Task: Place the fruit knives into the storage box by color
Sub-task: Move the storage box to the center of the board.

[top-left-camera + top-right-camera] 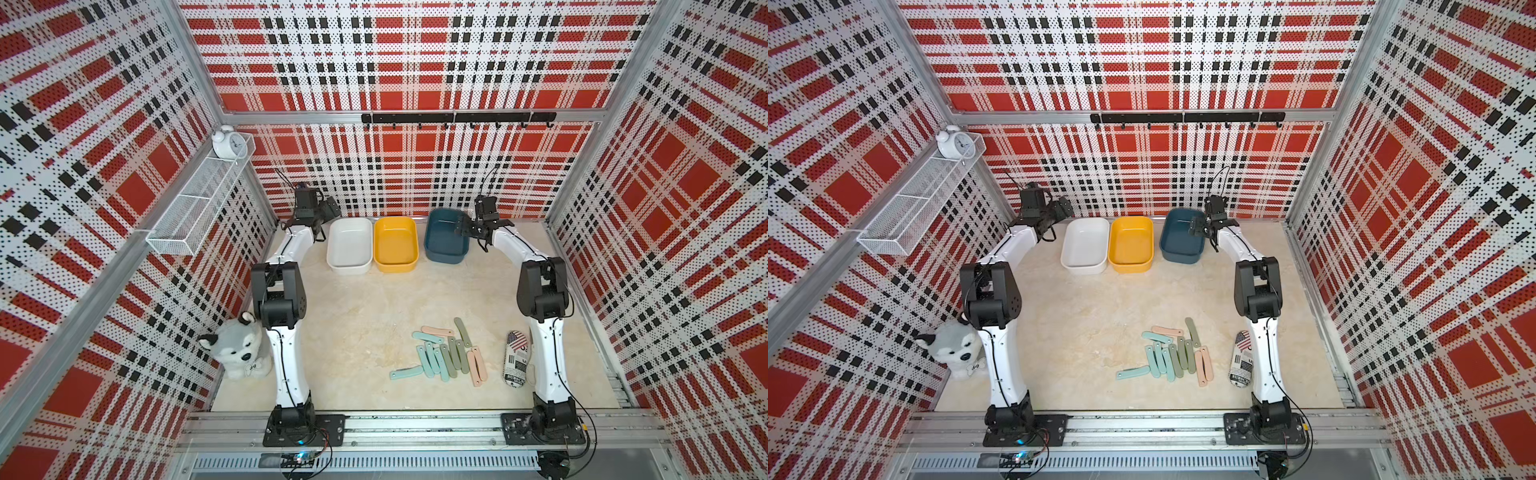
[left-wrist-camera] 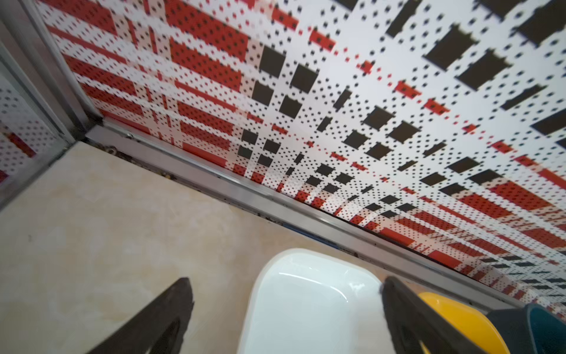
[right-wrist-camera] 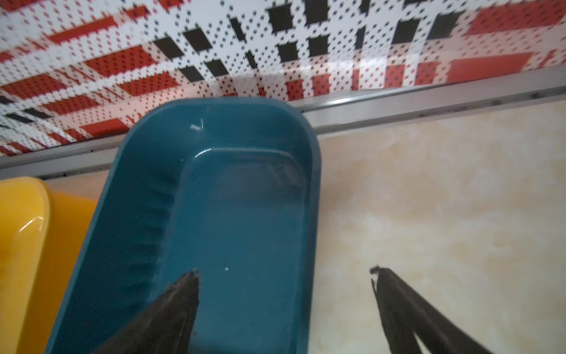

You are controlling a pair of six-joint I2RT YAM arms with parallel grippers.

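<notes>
Pastel fruit knives (image 1: pixel 448 356) clustered, well apart from left gripper (image 2: pixel 284 281), right gripper (image 3: pixel 284 271), both released

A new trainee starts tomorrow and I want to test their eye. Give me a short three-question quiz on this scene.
1. True or false: the dark teal plastic bin already holds something.
2. Which bin stands in the middle of the row? A white, B the yellow plastic bin, C teal.
3. Fill in: the flat pastel fruit knives lie nearer the ___ arm's base.
Key: 1 false; 2 B; 3 right.
</notes>
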